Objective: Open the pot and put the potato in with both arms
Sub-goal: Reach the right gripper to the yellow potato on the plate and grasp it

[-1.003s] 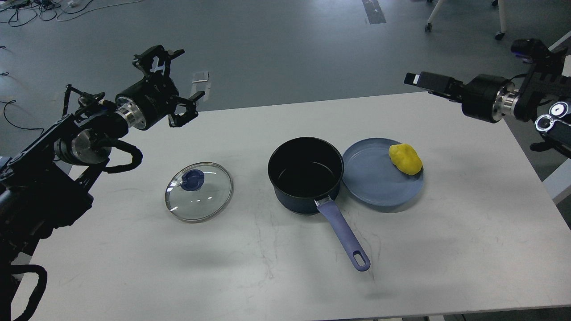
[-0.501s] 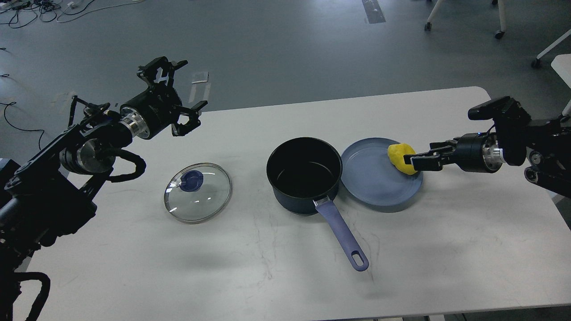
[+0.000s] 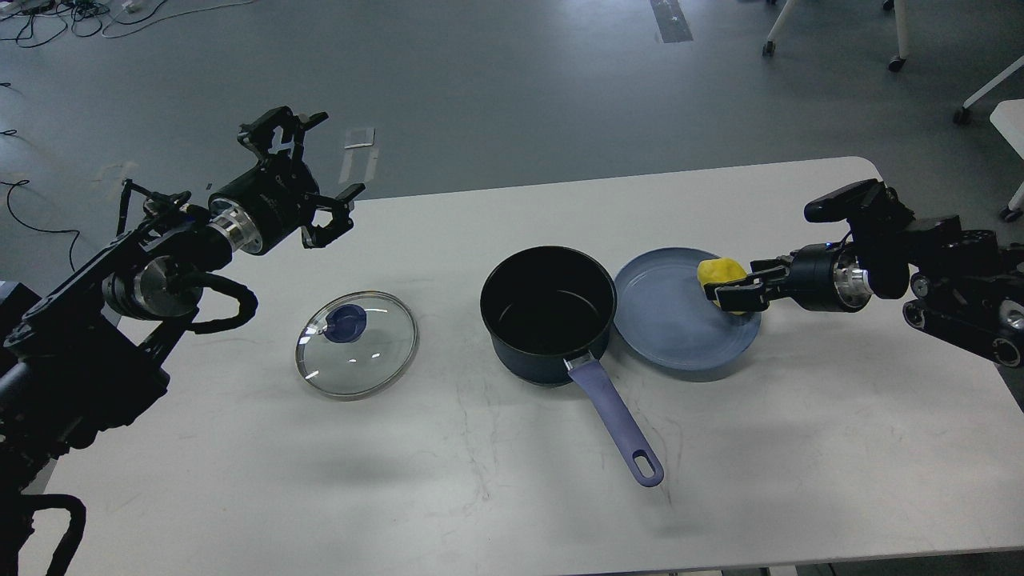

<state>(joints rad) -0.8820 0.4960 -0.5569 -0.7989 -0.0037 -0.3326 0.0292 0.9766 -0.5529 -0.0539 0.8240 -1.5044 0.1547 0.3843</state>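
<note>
The dark pot (image 3: 512,340) stands open and empty at the table's middle, its purple handle (image 3: 616,422) pointing toward me. Its glass lid (image 3: 376,352) with a blue knob lies flat on the table to the left of the pot. The yellow potato (image 3: 719,270) is at the far right rim of the blue plate (image 3: 672,320), just right of the pot. My right gripper (image 3: 734,286) reaches in from the right, and its fingers are closed around the potato. My left gripper (image 3: 308,172) is open and empty, held in the air above the table's back left, beyond the lid.
The white table (image 3: 512,496) ends in a far edge behind the pot and a right edge under my right arm. Chair legs (image 3: 896,40) stand on the grey floor at the back right.
My right arm came down from high at the back right to the plate and closed its fingers on the potato. My left gripper shifted only slightly.
</note>
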